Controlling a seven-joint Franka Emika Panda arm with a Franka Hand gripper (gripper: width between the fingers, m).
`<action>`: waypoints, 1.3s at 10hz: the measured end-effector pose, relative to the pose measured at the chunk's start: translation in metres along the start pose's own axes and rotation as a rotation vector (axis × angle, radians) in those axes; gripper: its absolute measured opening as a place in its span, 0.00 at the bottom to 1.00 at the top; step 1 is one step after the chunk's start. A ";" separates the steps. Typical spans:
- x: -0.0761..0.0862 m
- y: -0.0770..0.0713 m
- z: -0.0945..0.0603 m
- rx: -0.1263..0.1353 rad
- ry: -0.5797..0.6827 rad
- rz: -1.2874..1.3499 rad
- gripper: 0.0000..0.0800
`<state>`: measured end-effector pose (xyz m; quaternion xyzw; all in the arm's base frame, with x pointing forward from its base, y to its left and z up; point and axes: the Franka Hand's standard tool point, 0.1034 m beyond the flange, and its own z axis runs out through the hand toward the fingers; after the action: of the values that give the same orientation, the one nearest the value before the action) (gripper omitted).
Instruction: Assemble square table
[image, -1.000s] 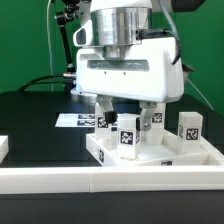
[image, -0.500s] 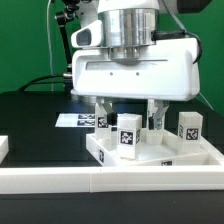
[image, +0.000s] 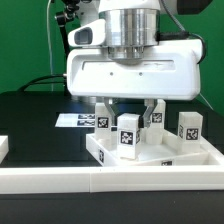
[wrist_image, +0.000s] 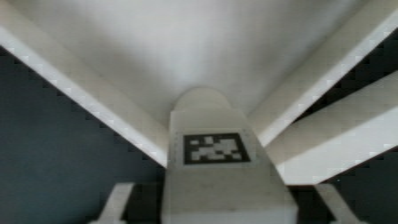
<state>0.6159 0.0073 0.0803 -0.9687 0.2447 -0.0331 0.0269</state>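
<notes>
Your tool (image: 128, 112) hangs low over the square tabletop (image: 160, 157) on the bench (image: 40, 125), its fingers (image: 103, 110) straddling a tagged white leg (image: 128, 133); whether they clamp it, you can't tell.

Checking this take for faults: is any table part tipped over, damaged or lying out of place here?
Nothing stands out. The legs stand upright on the square tabletop, and the gripper sits around one of them.

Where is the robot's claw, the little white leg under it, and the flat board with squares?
gripper (image: 129, 118): exterior view, between its fingertips.
peg leg (image: 127, 135): exterior view, its tagged face.
marker board (image: 76, 120): exterior view, its printed surface.
</notes>
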 end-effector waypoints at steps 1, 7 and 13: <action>0.000 0.000 0.000 0.000 0.000 0.000 0.36; 0.000 0.001 0.001 0.005 0.008 0.260 0.36; -0.001 0.000 0.001 0.031 0.023 0.837 0.36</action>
<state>0.6149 0.0083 0.0791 -0.7848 0.6168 -0.0338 0.0501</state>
